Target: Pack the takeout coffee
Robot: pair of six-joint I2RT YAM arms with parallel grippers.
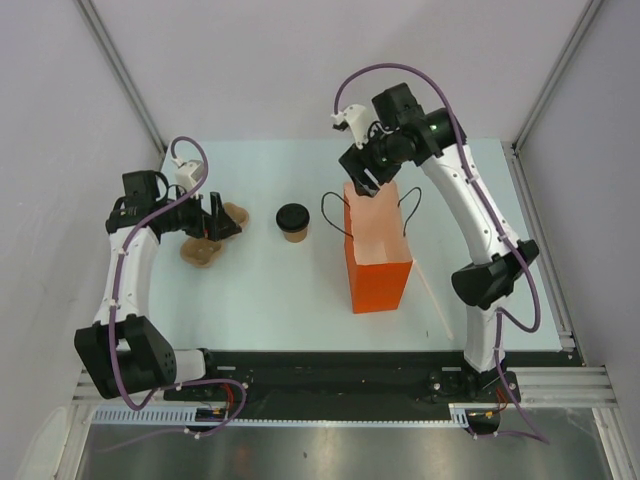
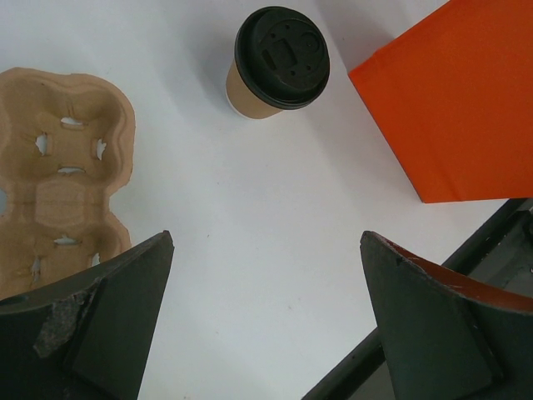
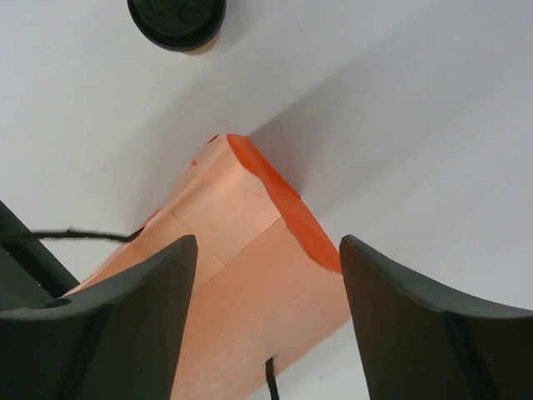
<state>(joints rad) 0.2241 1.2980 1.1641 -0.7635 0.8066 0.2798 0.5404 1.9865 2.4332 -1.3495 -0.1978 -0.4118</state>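
The left fingers [image 1: 228,225] are spread as wide as they go and hold nothing. From the left wrist there is only bare white counter [image 1: 260,290] between the two dark fingertips. They hang over the right-hand edge of a brown pulp cup carrier [image 1: 200,252], and they don't touch it.

The right fingers [image 1: 362,183] stand apart too, though not as wide, and nothing is clamped between them. They hover just above the far rim of the orange paper bag [image 1: 378,270], pointing down at its open mouth. From the right wrist the pale inside of the bag fills the gap between the fingertips. One black cord runs by the left one. Whether either tip brushes the paper I can't say.

The takeout coffee [image 1: 293,222] stands upright on the counter between the carrier and the bag, nearer the bag, and touches neither. Its black lid [image 1: 292,215] is pressed on, with tan paper showing beneath. It is outside the bag and clear of both sets of fingers.

By count there is one cup with one lid, one carrier and one bag. The bag stands upright and has two black cord handles [image 1: 330,210], one drooping off each side. There are two arms, one at each side of the counter.
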